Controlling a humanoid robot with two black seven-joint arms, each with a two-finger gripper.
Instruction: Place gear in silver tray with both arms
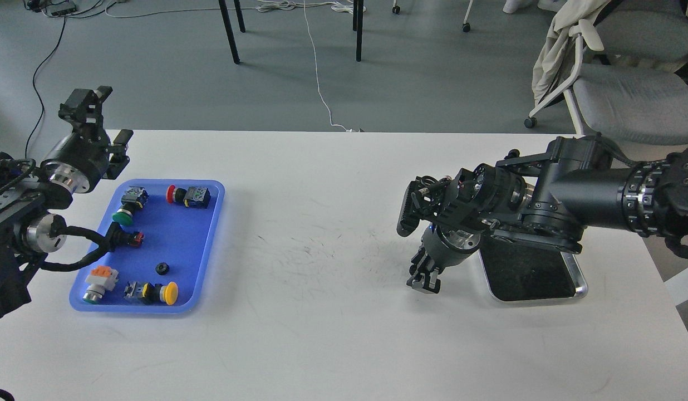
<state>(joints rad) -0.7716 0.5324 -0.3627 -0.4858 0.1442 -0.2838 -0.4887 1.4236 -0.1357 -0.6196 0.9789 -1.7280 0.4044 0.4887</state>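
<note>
The gear (162, 268) sits in the blue tray (207, 262) on the desk's left, below the left gripper (102, 120), which looks wide open. The right arm partly hides the silver tray (578, 284); can't tell the right gripper's (426, 278) state.

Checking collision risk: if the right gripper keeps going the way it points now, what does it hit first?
Likely the bare white table: the right gripper points down, just left of the silver tray. Depth is unclear.

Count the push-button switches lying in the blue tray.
5, all in the blue tray: green far left, red far right, orange-topped near left, yellow near right, one partly hidden by cable at the left edge.
</note>
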